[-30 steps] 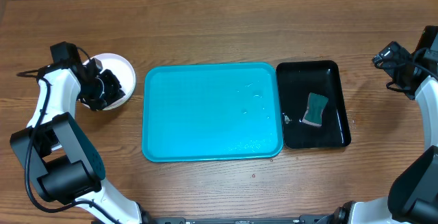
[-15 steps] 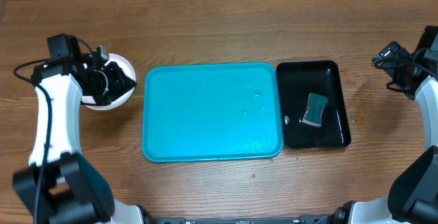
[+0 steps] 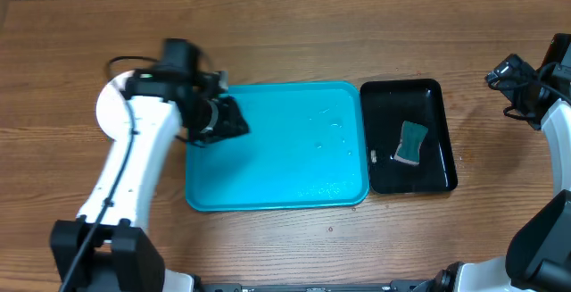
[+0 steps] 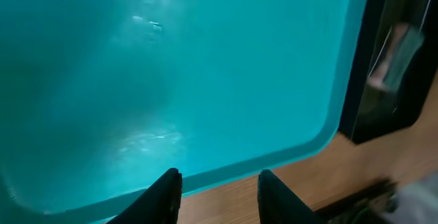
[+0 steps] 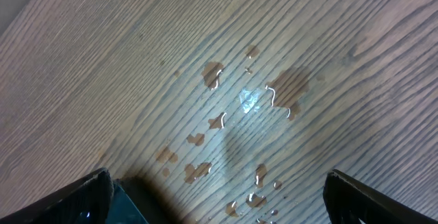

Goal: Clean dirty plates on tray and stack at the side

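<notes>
Left gripper [image 3: 227,120] has its jaws a little apart, nothing in them, over the left end of the one turquoise tray [image 3: 294,167]. Right gripper [image 5: 217,190] gapes wide over the wet table [image 3: 268,42], far right. I can only see one white plate [image 3: 105,118], just left of the tray. One sponge [image 3: 411,143] sits in the one black tray [image 3: 442,104].

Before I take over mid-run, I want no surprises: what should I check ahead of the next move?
1. Is the tray free of plates: ok, only water droplets on it.
2. Is the left gripper empty: ok, jaws apart, nothing between them.
3. Is the right gripper open: ok, above the wet table.
4. Is the sponge in the black tray: ok.
5. Are all plates stacked at the side: cannot tell, only a white plate shows, partly under the left arm.
</notes>
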You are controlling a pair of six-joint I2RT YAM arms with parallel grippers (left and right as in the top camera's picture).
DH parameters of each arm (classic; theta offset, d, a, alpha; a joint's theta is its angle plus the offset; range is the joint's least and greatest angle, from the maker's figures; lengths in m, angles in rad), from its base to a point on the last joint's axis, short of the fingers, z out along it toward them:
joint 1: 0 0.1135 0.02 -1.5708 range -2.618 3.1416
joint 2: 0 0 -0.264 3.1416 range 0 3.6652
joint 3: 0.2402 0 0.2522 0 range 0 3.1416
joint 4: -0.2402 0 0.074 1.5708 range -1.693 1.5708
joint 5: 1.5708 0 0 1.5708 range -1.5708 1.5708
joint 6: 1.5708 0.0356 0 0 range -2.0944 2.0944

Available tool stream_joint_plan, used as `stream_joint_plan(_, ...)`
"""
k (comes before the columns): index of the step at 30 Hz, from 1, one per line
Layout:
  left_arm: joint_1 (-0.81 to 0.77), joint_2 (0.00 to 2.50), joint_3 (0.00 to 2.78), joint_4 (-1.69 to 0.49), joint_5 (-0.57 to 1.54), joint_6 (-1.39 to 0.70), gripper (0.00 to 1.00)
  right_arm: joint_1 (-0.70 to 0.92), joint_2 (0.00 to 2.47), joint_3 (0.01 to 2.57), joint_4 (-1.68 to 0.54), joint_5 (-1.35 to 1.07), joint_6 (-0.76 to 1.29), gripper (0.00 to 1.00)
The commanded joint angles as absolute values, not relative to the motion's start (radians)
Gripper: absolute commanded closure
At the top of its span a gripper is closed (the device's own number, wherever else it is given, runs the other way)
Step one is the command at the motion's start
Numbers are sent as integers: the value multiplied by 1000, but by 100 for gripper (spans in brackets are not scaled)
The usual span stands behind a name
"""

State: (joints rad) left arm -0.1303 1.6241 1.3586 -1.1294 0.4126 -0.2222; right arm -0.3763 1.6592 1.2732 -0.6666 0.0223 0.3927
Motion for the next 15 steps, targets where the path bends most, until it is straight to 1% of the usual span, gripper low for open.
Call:
stream_joint_plan(1, -229, 1633, 1353, -1116, 291, -271, 59, -374, 1633, 1275, -662, 22, 397, 0)
stream_joint_plan(5, -333, 1652, 1351, -1089, 227, -361, 50, -374, 1633, 1275, -662, 22, 397, 0)
stream_joint_plan(9, -400, 1679, 1351, -1080, 169, -395, 50, -374, 1633, 1275, -662, 22, 397, 0)
stream_joint_plan(13, -433, 1710, 1351, -1071, 146, -409, 47, -374, 1633, 1275, -662, 22, 397, 0)
stream_joint_plan(15, -439, 1729, 1351, -1060, 146, -413, 43, -374, 1633, 1275, -662, 22, 397, 0)
